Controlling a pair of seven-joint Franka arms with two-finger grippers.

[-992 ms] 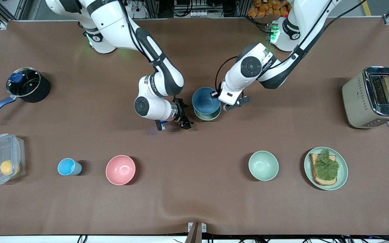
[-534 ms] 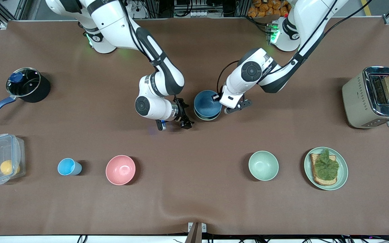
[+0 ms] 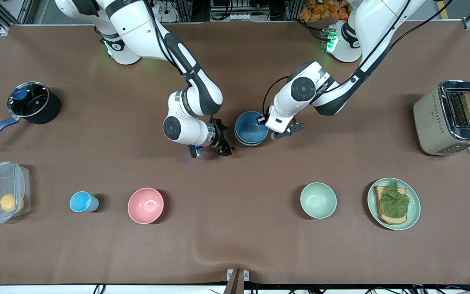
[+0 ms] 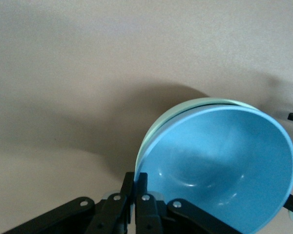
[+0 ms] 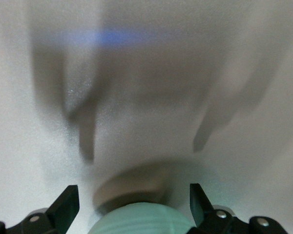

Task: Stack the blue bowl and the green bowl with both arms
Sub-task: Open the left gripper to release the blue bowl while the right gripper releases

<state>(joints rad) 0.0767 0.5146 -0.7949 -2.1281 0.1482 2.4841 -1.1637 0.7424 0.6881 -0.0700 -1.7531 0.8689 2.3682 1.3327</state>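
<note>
Blue bowl (image 3: 251, 128): is being held nested inside the green bowl (image 4: 158, 127), mid-table between the two arms.
Green bowl: is sitting under the blue bowl; only a sliver of its rim is being shown.
Left gripper (image 4: 135, 195): is being kept clamped on the blue bowl's rim, at the side toward the left arm's end.
Right gripper (image 3: 221, 143): is being held spread wide, gripping nothing, low over the table (image 3: 235, 228) just beside the stacked bowls.
</note>
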